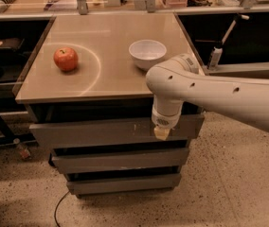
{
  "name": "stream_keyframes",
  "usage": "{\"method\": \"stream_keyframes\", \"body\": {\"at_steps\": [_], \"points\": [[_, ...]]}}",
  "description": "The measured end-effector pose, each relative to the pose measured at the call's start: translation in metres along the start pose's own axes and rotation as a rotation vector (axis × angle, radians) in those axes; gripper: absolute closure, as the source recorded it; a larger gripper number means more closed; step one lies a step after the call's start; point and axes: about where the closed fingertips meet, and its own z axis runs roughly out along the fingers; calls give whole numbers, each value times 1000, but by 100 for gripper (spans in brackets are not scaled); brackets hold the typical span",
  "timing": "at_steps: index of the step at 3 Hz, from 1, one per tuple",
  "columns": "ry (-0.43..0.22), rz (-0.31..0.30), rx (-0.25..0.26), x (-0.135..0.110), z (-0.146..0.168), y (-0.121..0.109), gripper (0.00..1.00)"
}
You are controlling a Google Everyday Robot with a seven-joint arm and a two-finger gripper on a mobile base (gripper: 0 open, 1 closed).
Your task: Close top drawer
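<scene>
In the camera view, the wide grey top drawer with its flat, handle-less front (92, 132) was seen standing out slightly beneath the tan bench (111, 37). The white arm's gripper (162, 132) was held low against the panel's right part, apparently so that a push could be given. The gripper was closed. A round red apple (66, 59) and a white bowl (147, 53) were set on top, away from the drawer.

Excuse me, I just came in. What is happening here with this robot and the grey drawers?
The robot's arm reaches down before the table, with its gripper at the front panel of the top drawer, right of its middle. The drawer seems to stand out a little, not yet closed. An apple and a white bowl sit on the table.
</scene>
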Motion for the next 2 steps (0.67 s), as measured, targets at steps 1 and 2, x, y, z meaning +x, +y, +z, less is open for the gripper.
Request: {"method": "stream_keyframes", "body": {"at_steps": [1, 2], "points": [[-1, 0, 0, -1, 0, 0, 81], [-1, 0, 0, -1, 0, 0, 58]]}}
